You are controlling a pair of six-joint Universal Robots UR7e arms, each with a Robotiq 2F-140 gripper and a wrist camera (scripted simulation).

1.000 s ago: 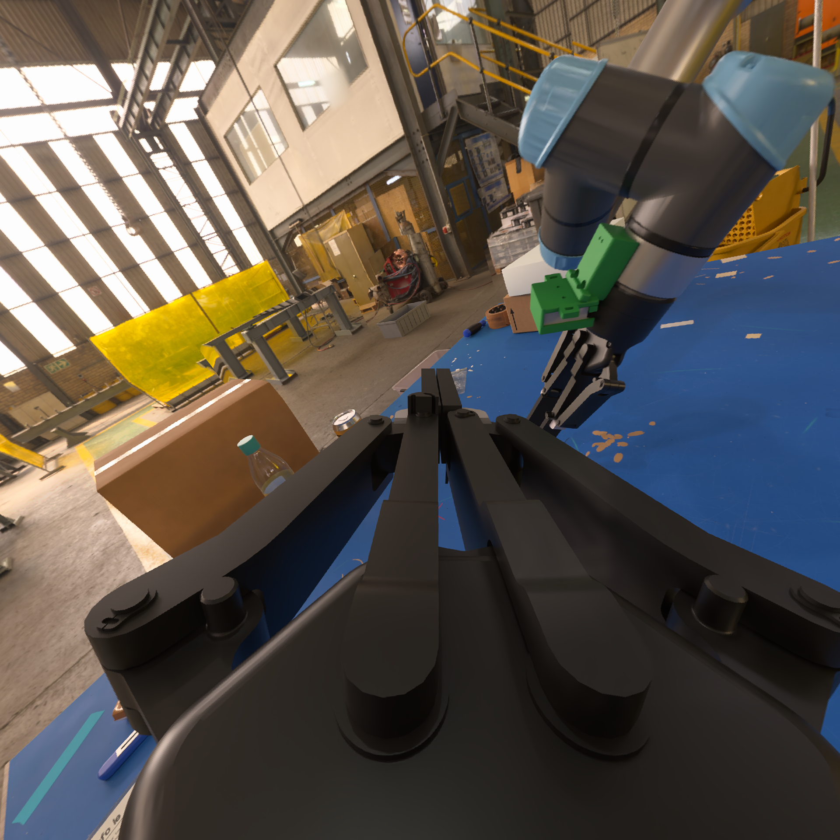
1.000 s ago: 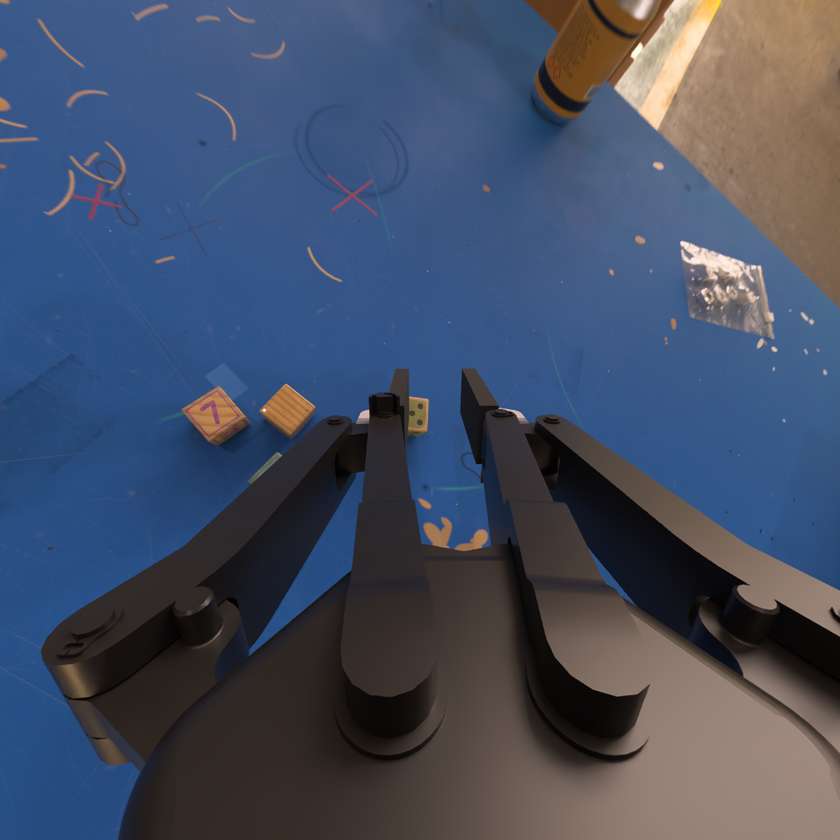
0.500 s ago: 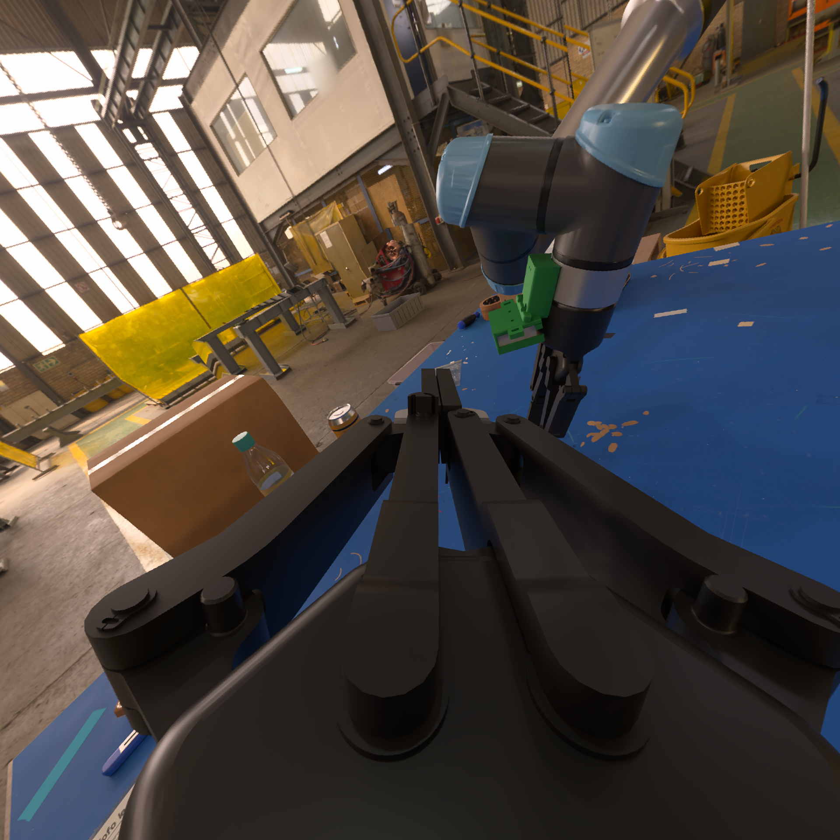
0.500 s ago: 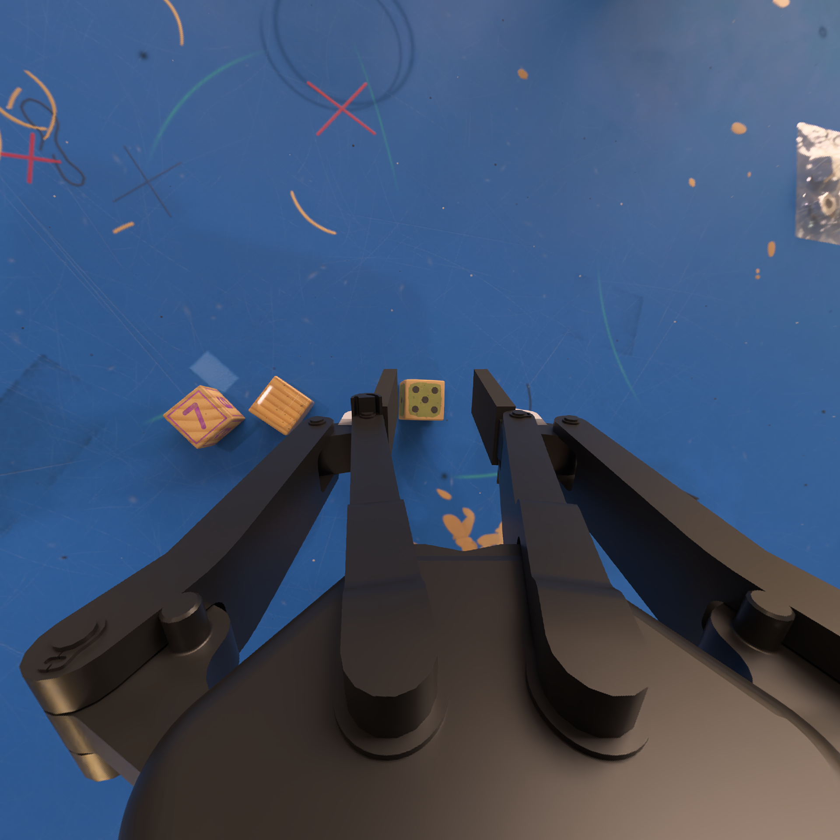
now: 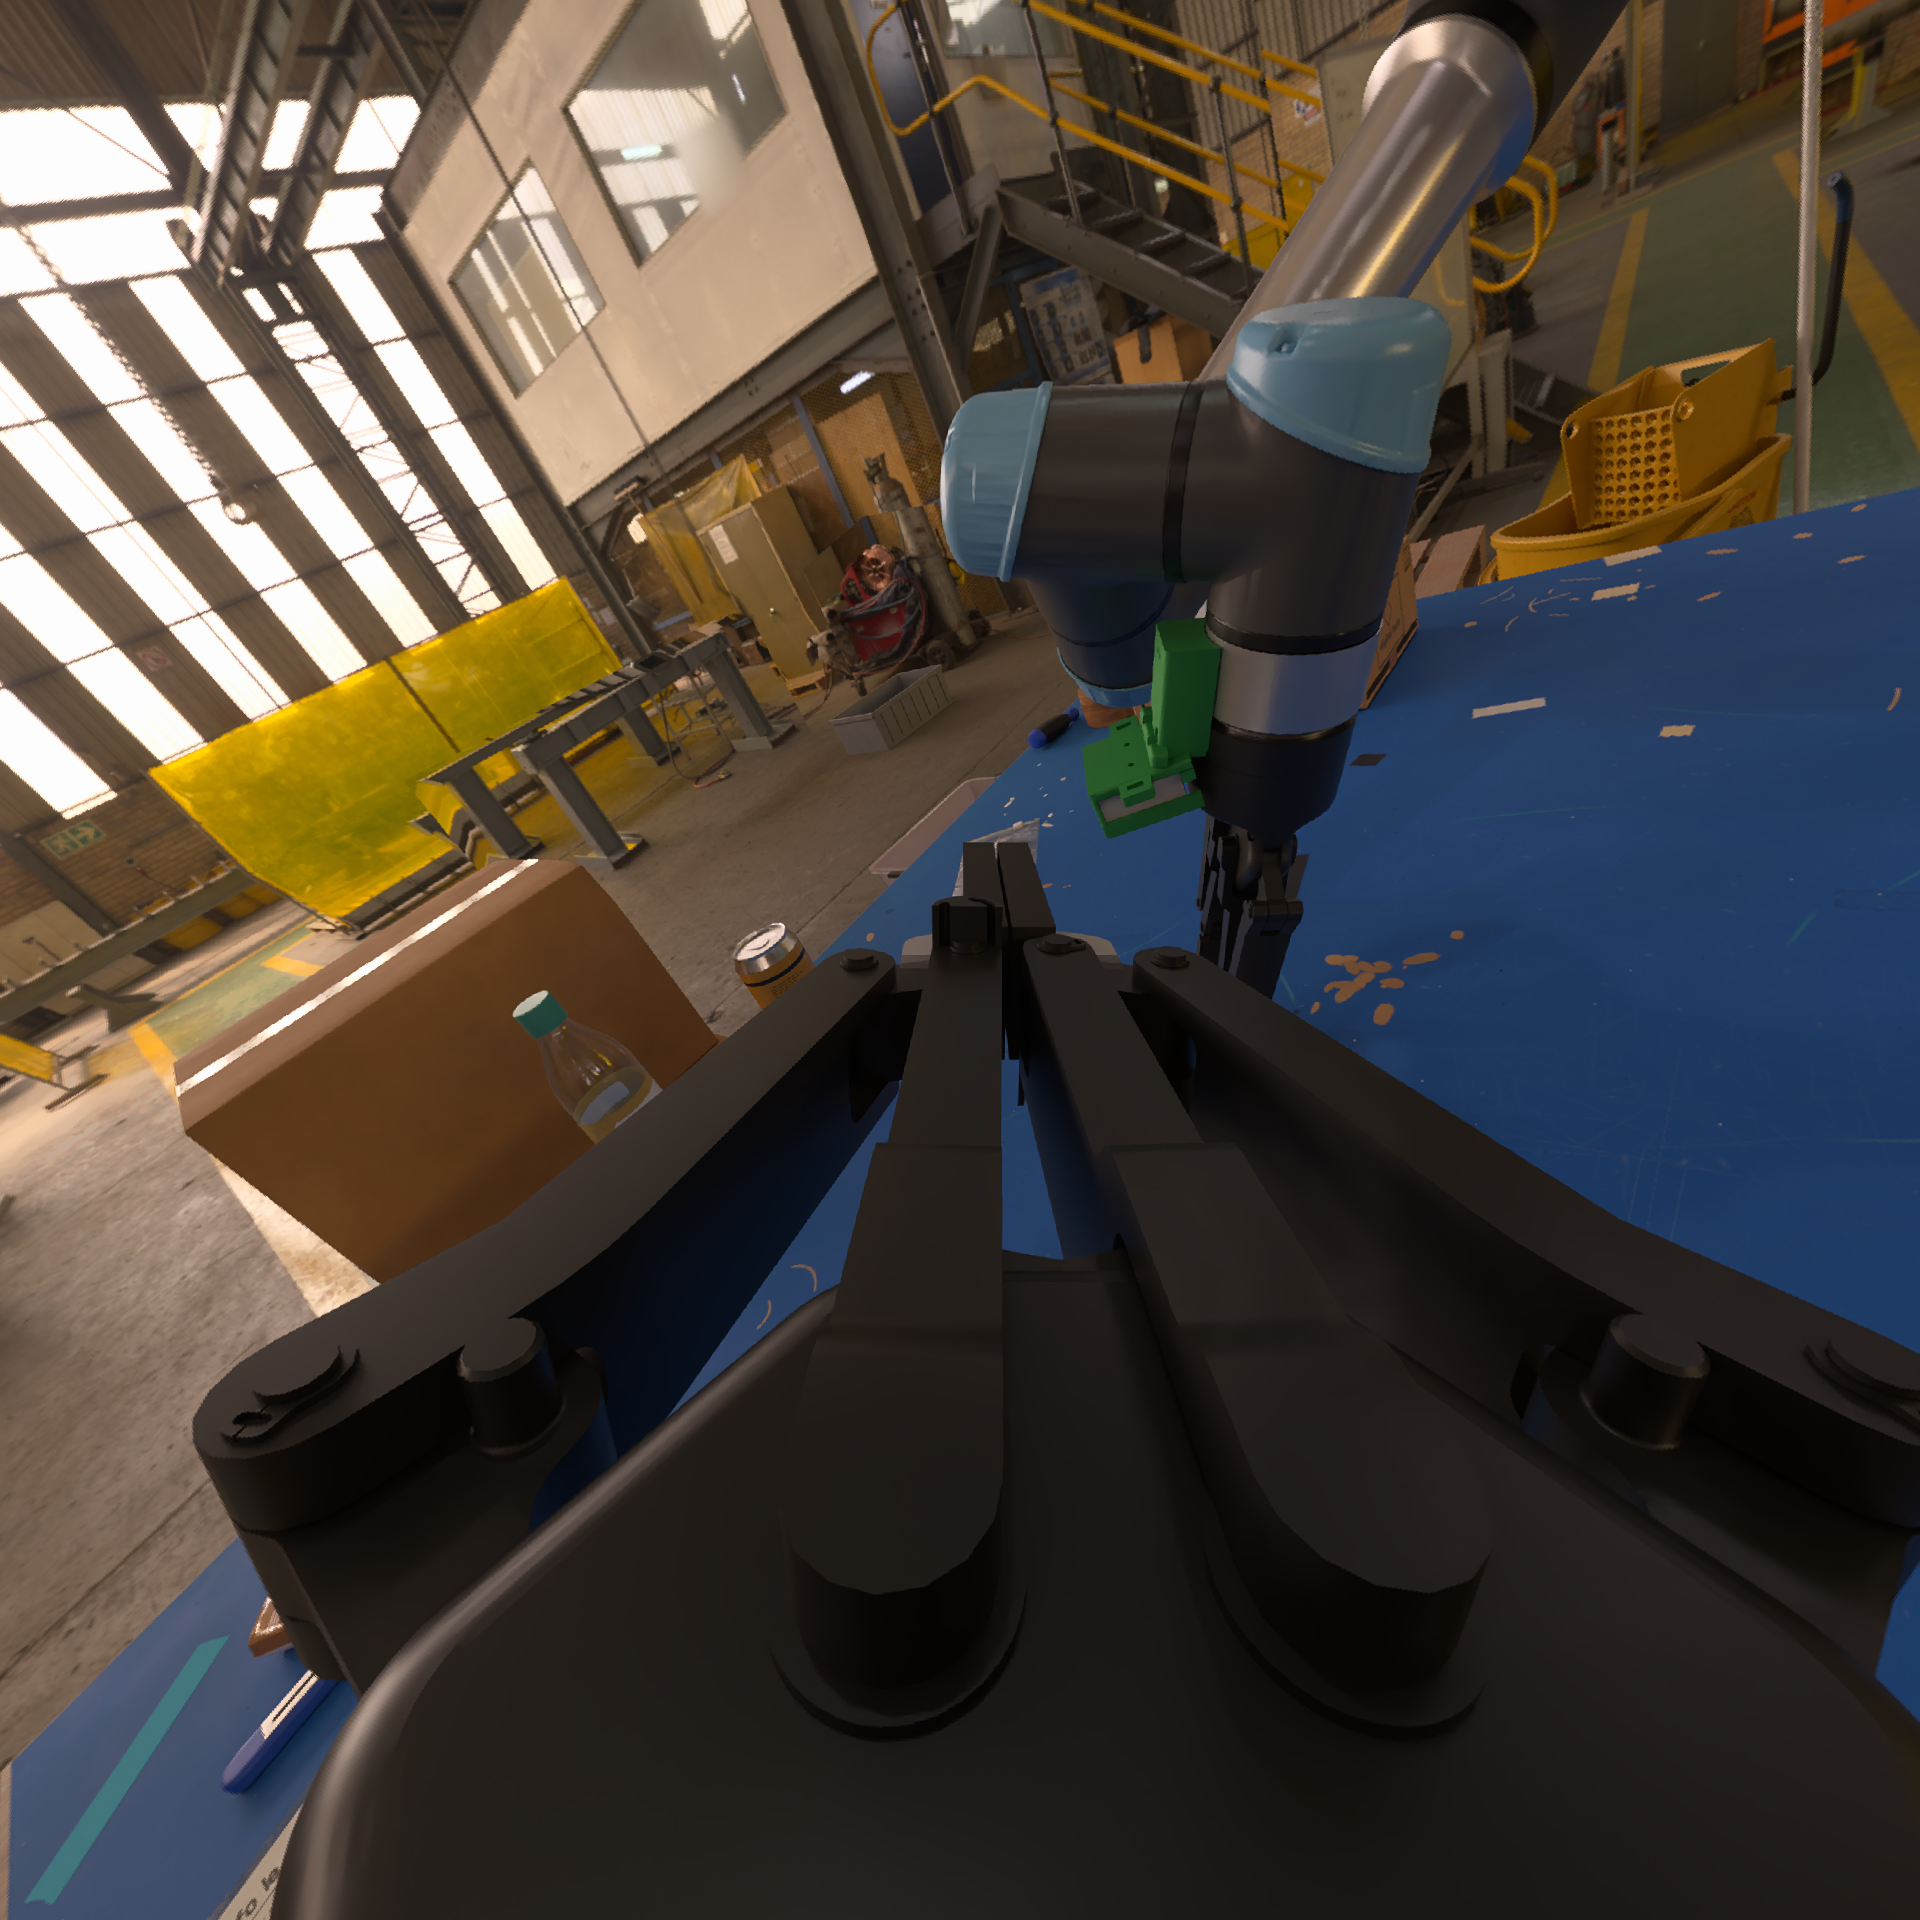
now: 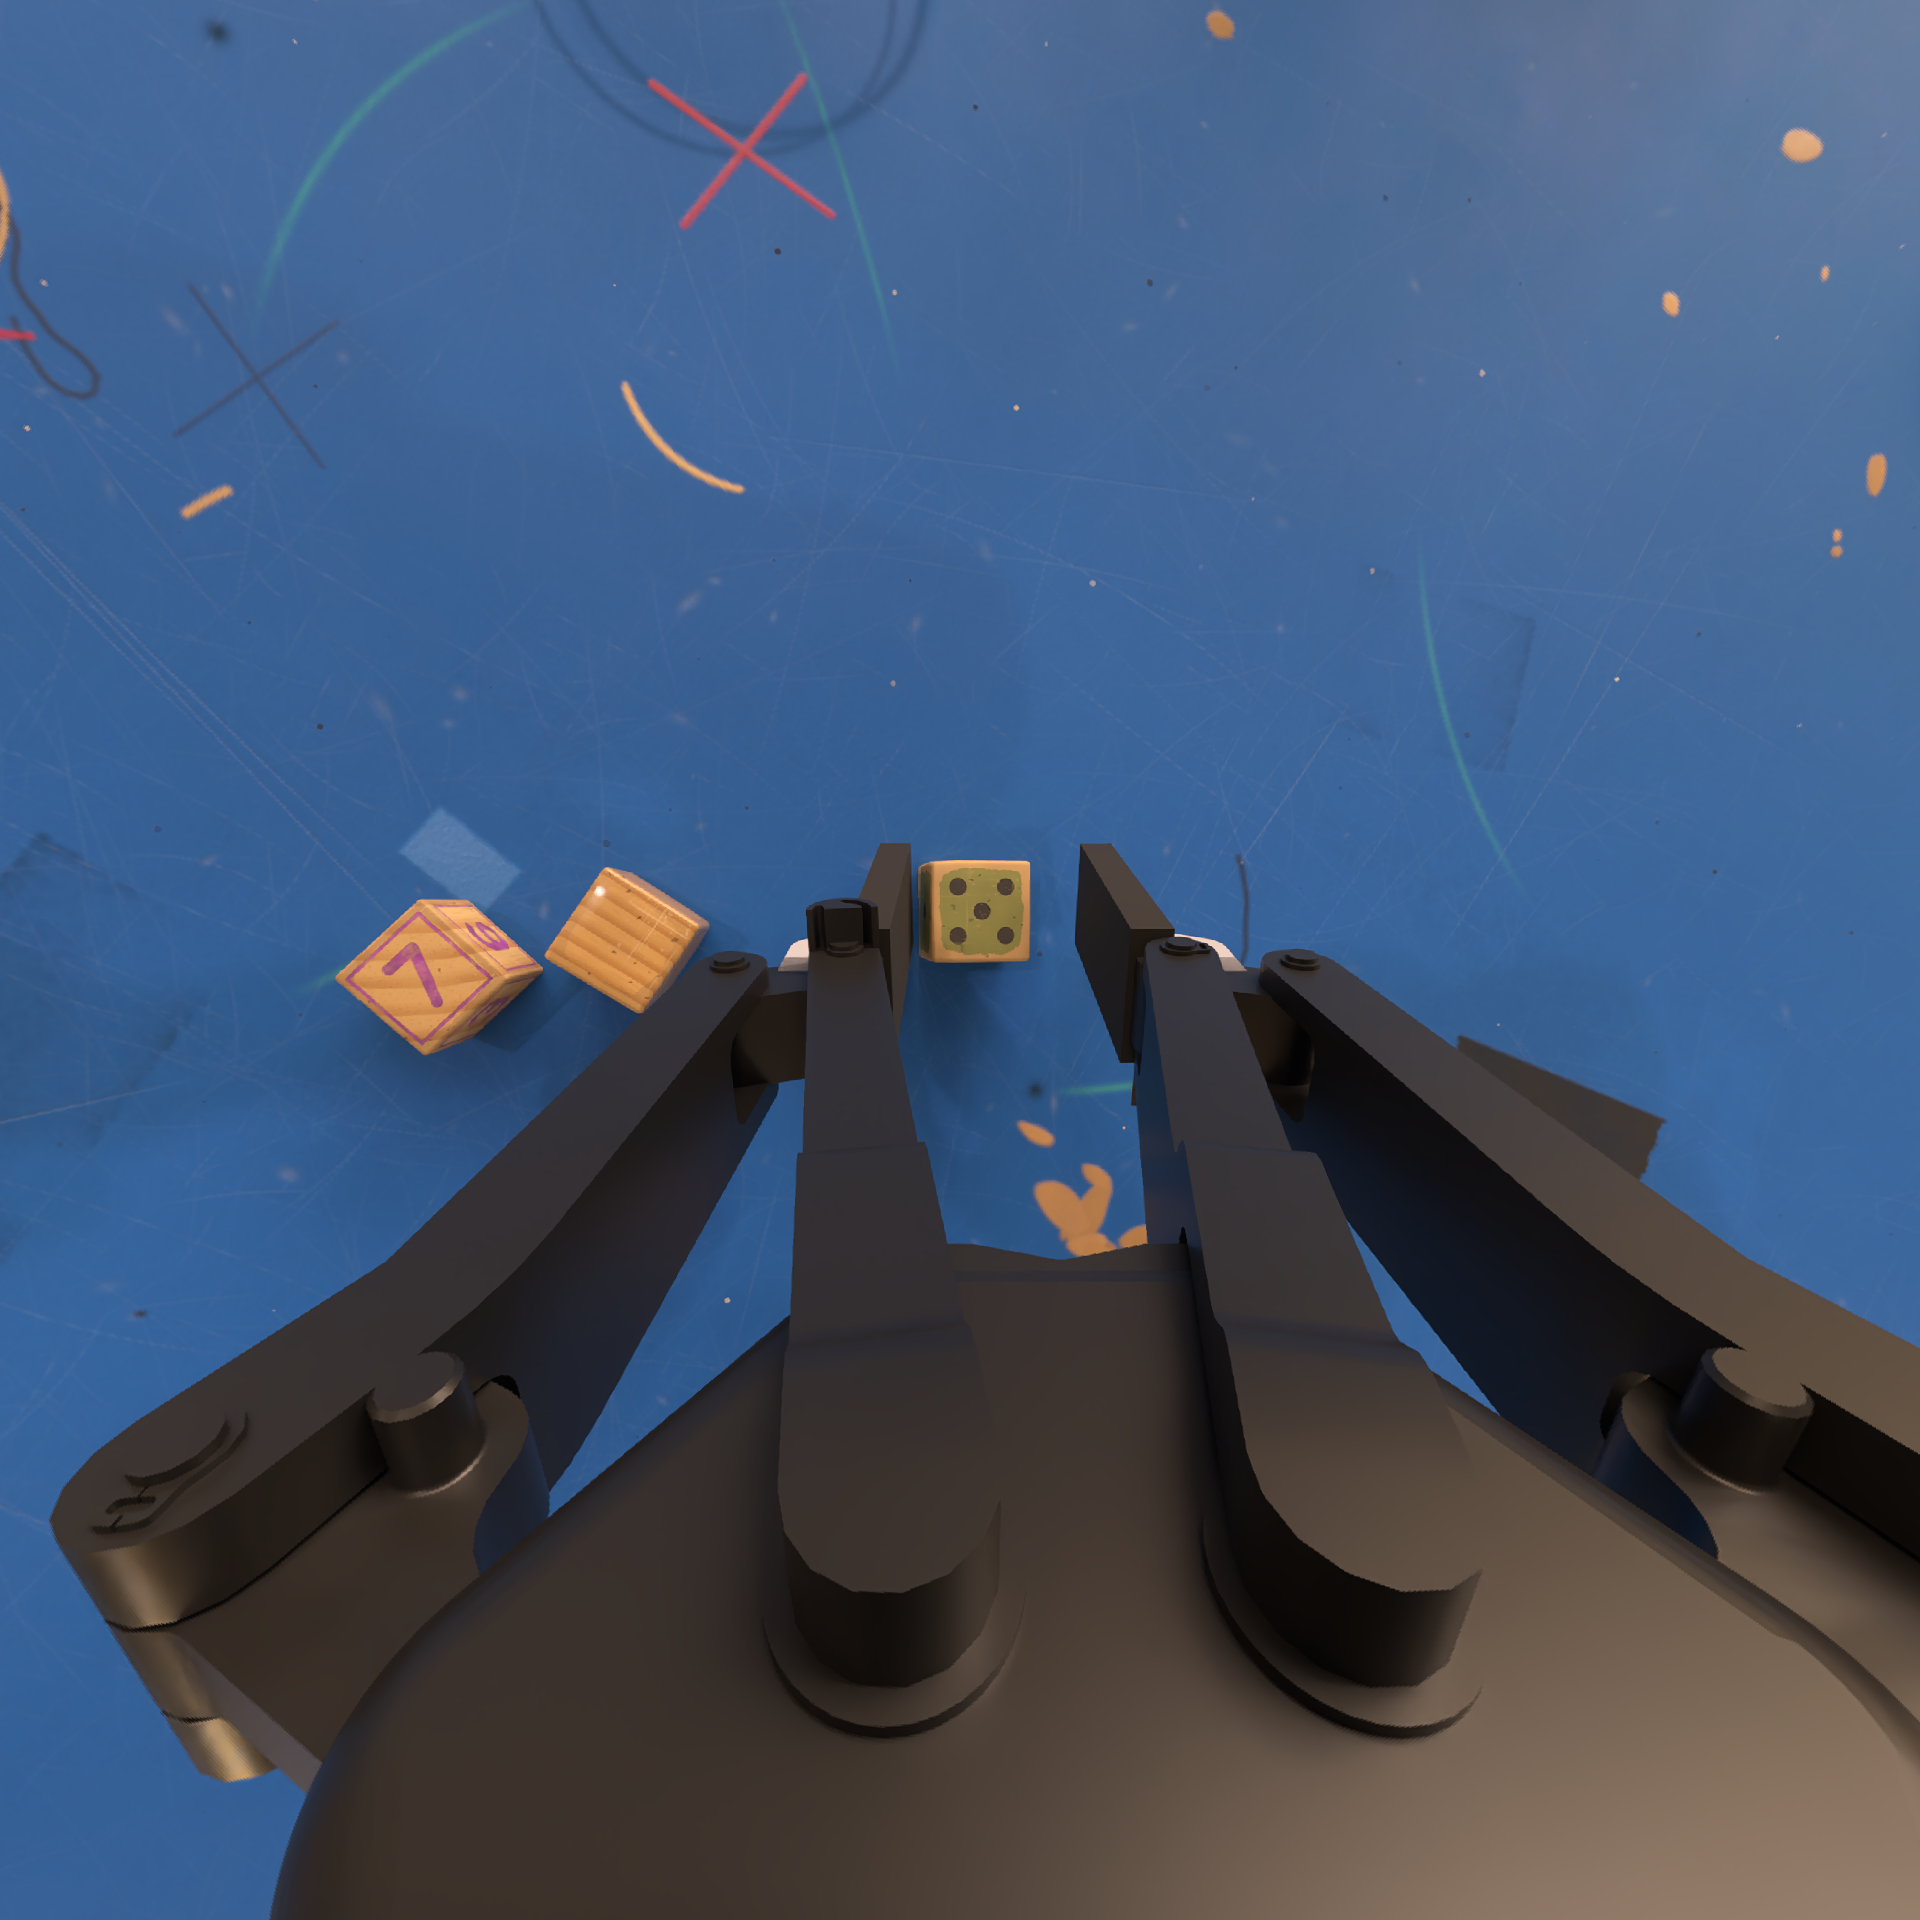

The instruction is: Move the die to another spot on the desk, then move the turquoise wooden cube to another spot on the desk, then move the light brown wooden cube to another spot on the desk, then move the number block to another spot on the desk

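In the right wrist view a yellowish-green die (image 6: 977,911) with dark dots lies on the blue desk (image 6: 1039,571). My right gripper (image 6: 992,883) is open and points down over it, the die between the two fingertips, close to the left one. A light brown wooden cube (image 6: 627,938) and a number block (image 6: 436,975) with purple markings lie to the left. The turquoise cube is not in view. My left gripper (image 5: 995,878) is shut and empty above the desk edge. The right gripper (image 5: 1247,914) also shows farther off in the left wrist view.
In the left wrist view a can (image 5: 771,961), a bottle (image 5: 587,1070) and a brown box (image 5: 416,1049) sit at the desk's left edge. A blue pen (image 5: 272,1737) lies near the desk's corner. Orange flecks (image 6: 1075,1205) and chalk marks dot the desk.
My right gripper has swung upright and come down toward the desk, so the die now sits between its fingertips. The left gripper has moved slightly.
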